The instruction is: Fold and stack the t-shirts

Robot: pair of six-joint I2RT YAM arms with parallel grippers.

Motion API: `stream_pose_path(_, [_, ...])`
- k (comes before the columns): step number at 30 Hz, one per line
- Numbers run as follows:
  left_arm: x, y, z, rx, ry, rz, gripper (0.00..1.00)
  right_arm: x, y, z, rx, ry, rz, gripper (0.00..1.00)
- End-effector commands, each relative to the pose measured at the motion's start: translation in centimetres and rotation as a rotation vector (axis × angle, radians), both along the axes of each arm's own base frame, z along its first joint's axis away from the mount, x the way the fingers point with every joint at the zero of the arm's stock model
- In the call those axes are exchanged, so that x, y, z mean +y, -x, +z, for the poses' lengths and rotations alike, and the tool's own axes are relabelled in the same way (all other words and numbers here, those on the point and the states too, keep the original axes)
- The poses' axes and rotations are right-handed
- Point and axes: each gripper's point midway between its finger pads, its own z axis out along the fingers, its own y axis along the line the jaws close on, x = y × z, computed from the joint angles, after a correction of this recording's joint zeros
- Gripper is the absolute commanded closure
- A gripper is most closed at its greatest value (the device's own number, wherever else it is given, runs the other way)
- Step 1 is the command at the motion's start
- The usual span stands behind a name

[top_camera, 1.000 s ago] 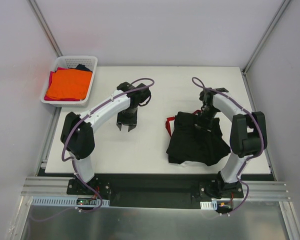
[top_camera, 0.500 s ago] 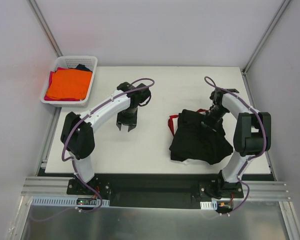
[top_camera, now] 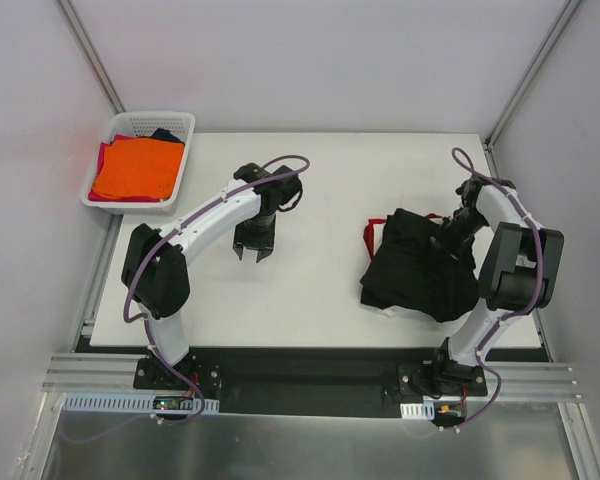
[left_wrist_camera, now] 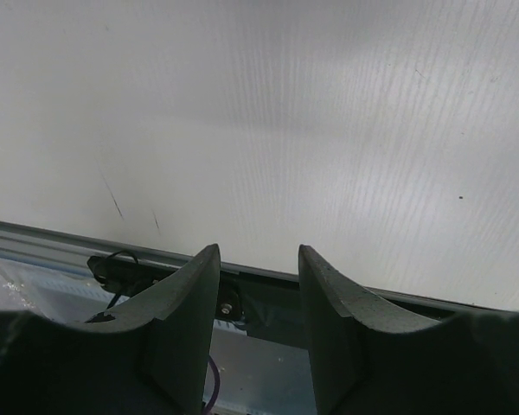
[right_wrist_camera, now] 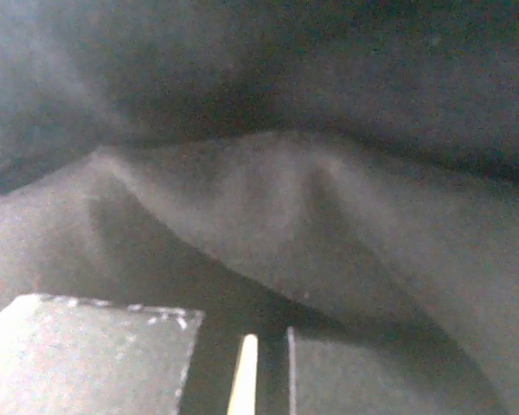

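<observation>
- The top view alone shows the whole layout. The black t-shirt (top_camera: 418, 278) lies bunched on the right half of the white table (top_camera: 310, 295), close to my right arm. The white lattice basket (top_camera: 172, 119) sits on the table's far left corner, with a folded orange t-shirt (top_camera: 135, 168) on top of the clothes in it.
- My right wrist view shows only what the top view hides: dark cloth (right_wrist_camera: 285, 199) fills the frame and rises in a soft ridge just ahead of my fingers (right_wrist_camera: 104, 346).
- My right gripper (top_camera: 450, 240) is closed, pinching the black t-shirt at its far right edge.
- My left wrist view shows bare, faintly ribbed table and my two dark, curved fingers.
- My left gripper (left_wrist_camera: 258, 259) stands partly open with nothing between the fingers. In the top view it hangs over the table's middle left, well apart from the shirt.
- The shirt is a crumpled heap, so I cannot tell its long axis or where the collar points. A red strip (top_camera: 368, 234) sticks out at its far left corner.
- The cloth looks matte, soft and creased; the basket is rigid plastic mesh.
</observation>
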Motion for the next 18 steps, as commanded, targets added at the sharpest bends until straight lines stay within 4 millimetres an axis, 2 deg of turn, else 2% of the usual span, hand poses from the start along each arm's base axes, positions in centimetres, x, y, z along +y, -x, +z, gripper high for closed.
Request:
stream_pose_path(1, [0.4,-0.2,0.7,-0.001,-0.022,-0.017,0.58,-8.4,-3.6,-3.5,-0.105,0.288,0.003,0.99])
stream_pose_path(8, [-0.2,-0.7,0.6,0.009,-0.014,-0.031,0.58,-11.2,-5.3,-2.6,-0.132,0.295,-0.048,0.99])
stream_pose_path(12, [-0.8,-1.2,0.7,0.009,0.002,-0.039,0.58,-12.4,-7.3,-1.8,-0.16,0.296,-0.05,0.99])
stream_pose_path(13, [-0.9,-1.2,0.6,0.016,0.0,-0.042,0.58,-12.6,-7.6,-2.4,-0.146,0.288,-0.036,0.99])
stream_pose_path(18, [-1.6,-1.6,0.6,0.023,0.021,-0.049,0.58,-14.1,-9.3,-2.3,-0.149,0.27,-0.053,0.99])
